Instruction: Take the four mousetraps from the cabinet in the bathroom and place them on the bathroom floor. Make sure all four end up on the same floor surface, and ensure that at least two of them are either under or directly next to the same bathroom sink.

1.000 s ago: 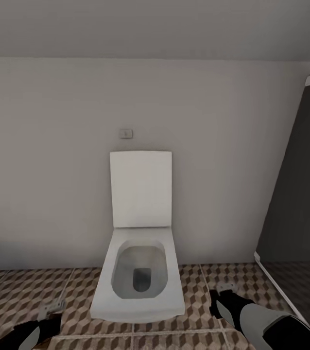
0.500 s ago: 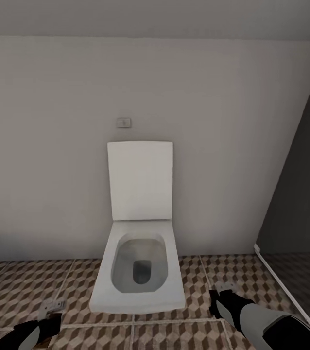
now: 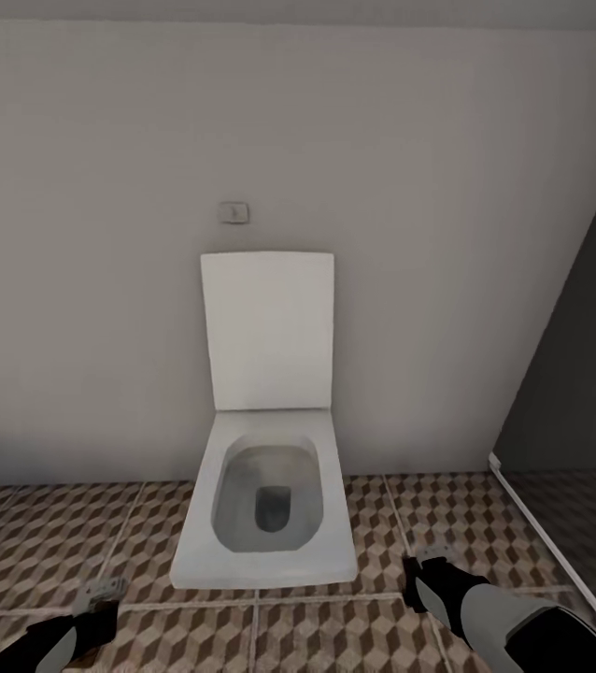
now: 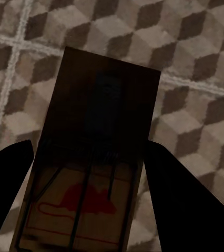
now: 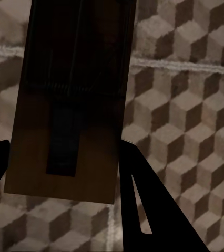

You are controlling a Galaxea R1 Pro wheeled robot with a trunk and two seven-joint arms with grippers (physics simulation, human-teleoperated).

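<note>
a mousetrap sits clamped between the dark fingers of the left gripper, held above the bathroom floor; its wire parts and a red mouse print show, though the far end is in deep shadow. a second mousetrap is pinched in the right gripper, its top edge cut off and its metal bar hard to make out in the dark. in the head view both traps are only small pale slivers at the gripper tips, left and right, low over the cube-patterned tiles. between them stands a white toilet with its lid raised against the wall. a dark shower panel is cut off at the right edge.
</note>
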